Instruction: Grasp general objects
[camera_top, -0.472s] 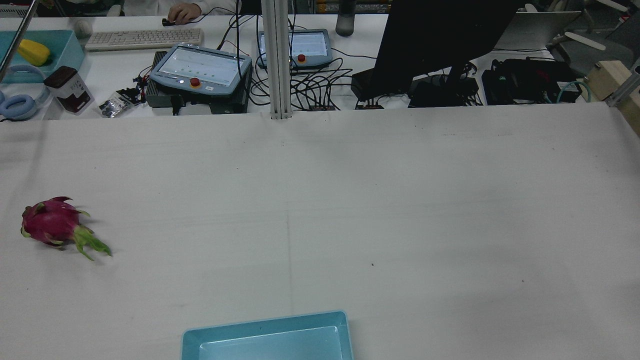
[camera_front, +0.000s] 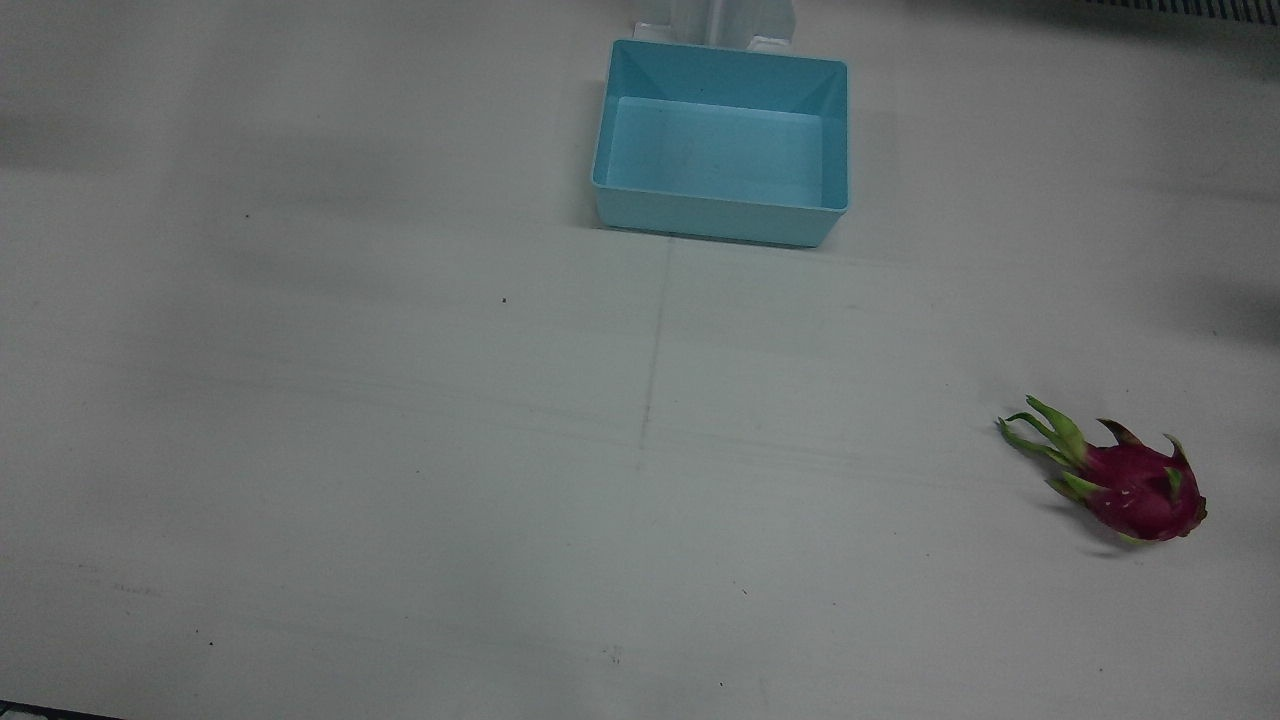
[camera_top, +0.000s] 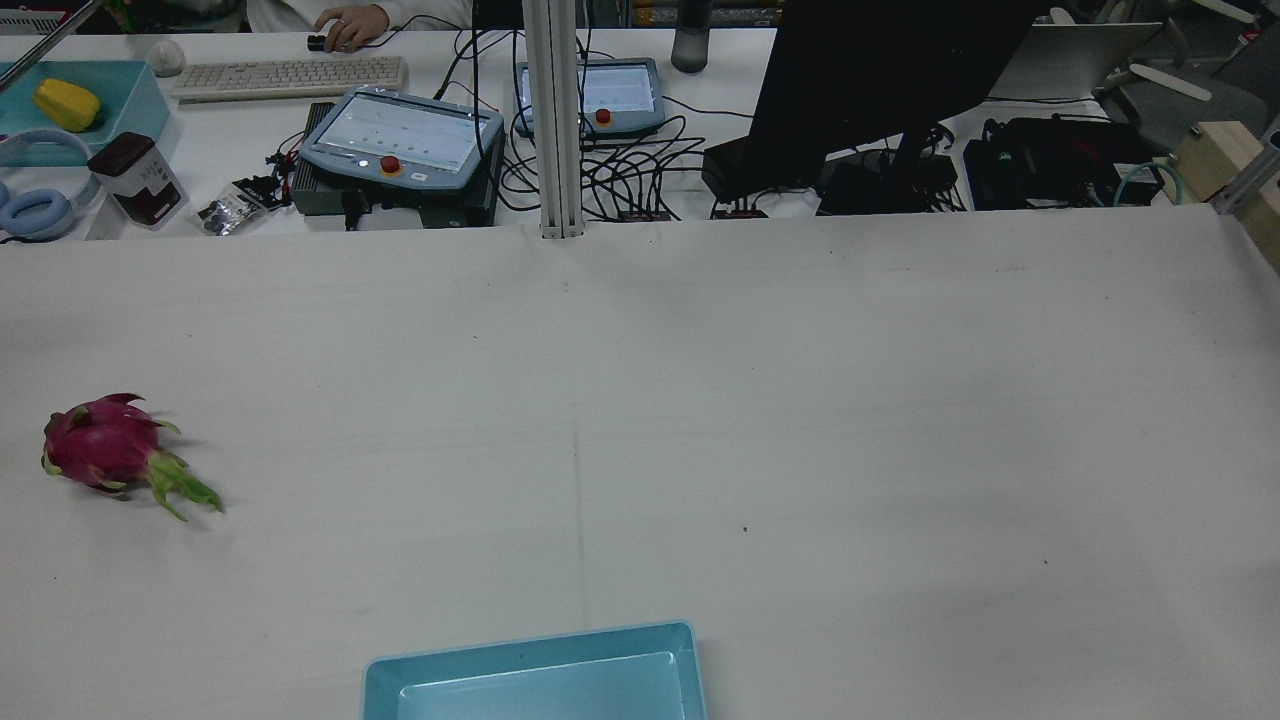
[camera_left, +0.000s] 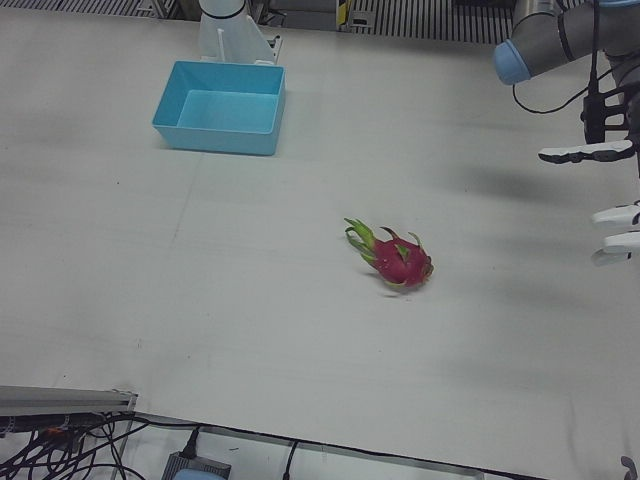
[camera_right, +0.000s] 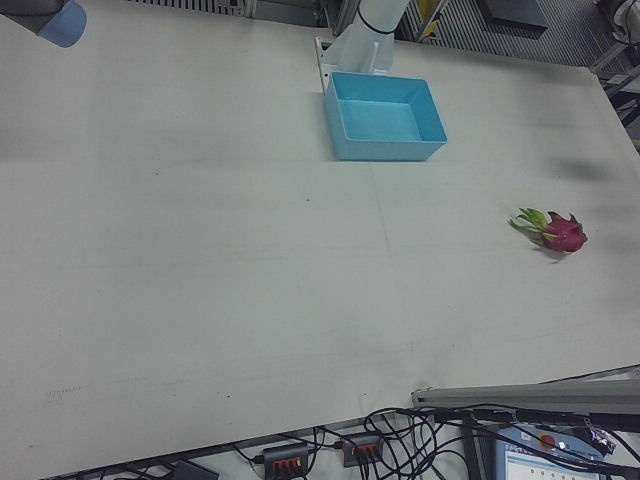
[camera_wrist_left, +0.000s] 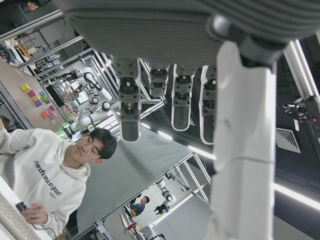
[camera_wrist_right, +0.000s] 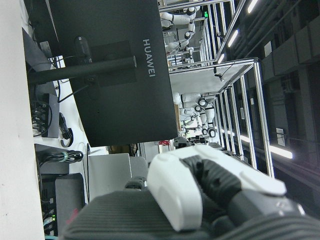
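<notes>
A magenta dragon fruit (camera_front: 1140, 490) with green leaf tips lies on its side on the white table, far out on my left arm's side. It also shows in the rear view (camera_top: 100, 452), the left-front view (camera_left: 400, 262) and the right-front view (camera_right: 560, 233). My left hand (camera_left: 612, 214) hovers high above the table, well off to the side of the fruit, fingers spread and empty. In the left hand view (camera_wrist_left: 181, 100) its fingers are straight. My right hand (camera_wrist_right: 200, 200) shows only in part in its own view. I cannot tell how its fingers stand.
An empty light-blue bin (camera_front: 715, 225) stands at the table's robot-side edge, in front of a white pedestal, and also shows in the rear view (camera_top: 530, 650). Monitor (camera_top: 880, 80), teach pendants (camera_top: 400, 140) and cables lie beyond the far edge. Part of my right arm (camera_right: 55, 20) shows at the upper left.
The dragon fruit and bin have not moved. A thin dark bar at the rear view's upper left has swung upward. The operator's hand at the far desk has shifted slightly.
</notes>
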